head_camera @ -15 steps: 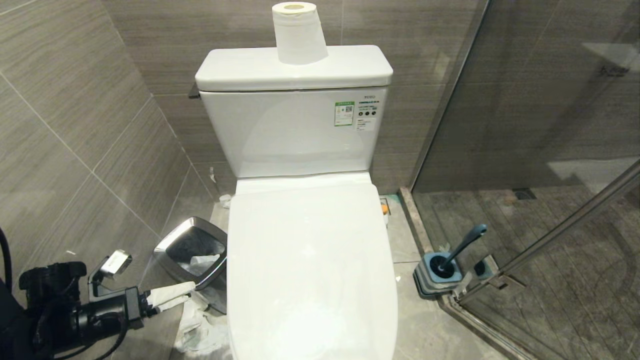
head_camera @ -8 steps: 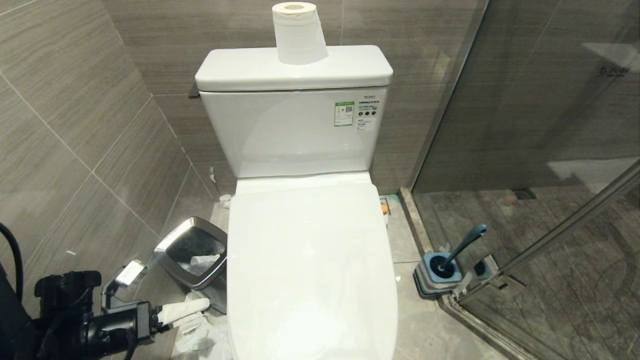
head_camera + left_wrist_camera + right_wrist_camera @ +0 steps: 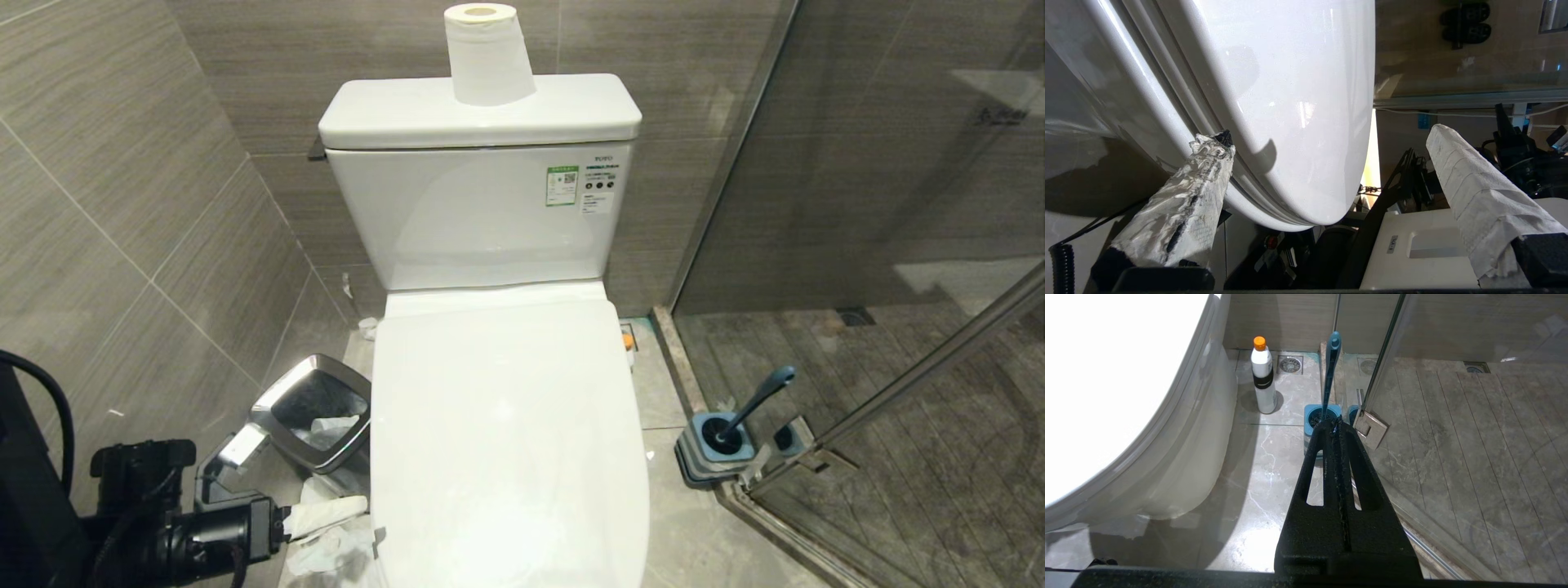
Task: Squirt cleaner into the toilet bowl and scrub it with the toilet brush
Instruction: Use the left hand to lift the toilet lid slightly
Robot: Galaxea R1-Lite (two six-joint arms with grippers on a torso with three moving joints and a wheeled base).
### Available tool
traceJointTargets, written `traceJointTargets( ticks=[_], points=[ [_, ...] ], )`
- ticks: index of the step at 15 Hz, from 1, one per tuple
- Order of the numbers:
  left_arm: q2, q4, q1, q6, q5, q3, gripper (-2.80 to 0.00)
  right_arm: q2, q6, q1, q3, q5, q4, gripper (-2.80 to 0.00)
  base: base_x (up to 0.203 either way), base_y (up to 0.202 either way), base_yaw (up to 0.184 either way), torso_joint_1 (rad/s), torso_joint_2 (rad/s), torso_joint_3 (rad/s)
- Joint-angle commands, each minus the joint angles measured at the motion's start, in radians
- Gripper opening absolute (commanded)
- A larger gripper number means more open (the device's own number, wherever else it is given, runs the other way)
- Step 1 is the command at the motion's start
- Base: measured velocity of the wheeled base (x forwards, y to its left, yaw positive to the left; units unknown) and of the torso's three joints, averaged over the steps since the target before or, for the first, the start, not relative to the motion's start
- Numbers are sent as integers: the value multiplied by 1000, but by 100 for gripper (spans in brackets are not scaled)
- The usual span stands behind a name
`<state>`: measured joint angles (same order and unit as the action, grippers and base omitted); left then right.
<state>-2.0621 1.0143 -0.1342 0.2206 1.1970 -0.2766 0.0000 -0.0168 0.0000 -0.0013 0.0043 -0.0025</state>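
Observation:
The toilet bowl has its white lid down, so its inside is hidden. My left gripper is low at the lid's left edge, open, with paper-wrapped fingers. In the left wrist view the left gripper straddles the lid, one fingertip at the seam under its edge. The toilet brush leans in its blue holder on the floor to the right. My right gripper is shut and empty, short of the brush handle. A white, orange-capped cleaner bottle stands beside the bowl.
A chrome-rimmed bin with paper inside stands between the toilet and the tiled left wall. Crumpled paper lies on the floor below it. A toilet roll stands on the tank. A glass shower door closes off the right.
My left arm has moved right, closer to the lid's left edge, and lower in the head view. The right gripper has not moved.

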Motion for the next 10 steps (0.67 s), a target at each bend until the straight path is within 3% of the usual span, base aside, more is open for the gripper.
traceJointTargets(
  ticks=[1, 8, 10],
  points=[
    [-25, 14, 18, 0, -15, -1, 0, 2, 0, 0, 0, 0, -1, -280, 0, 0, 0, 0, 0, 0],
    [-92, 92, 53, -6, -47, 5, 0, 2, 0, 0, 0, 0, -1, -280, 0, 0, 0, 0, 0, 0],
    [-125, 108, 53, -47, -47, 14, 0, 2, 0, 0, 0, 0, -1, -280, 0, 0, 0, 0, 0, 0]
  ],
)
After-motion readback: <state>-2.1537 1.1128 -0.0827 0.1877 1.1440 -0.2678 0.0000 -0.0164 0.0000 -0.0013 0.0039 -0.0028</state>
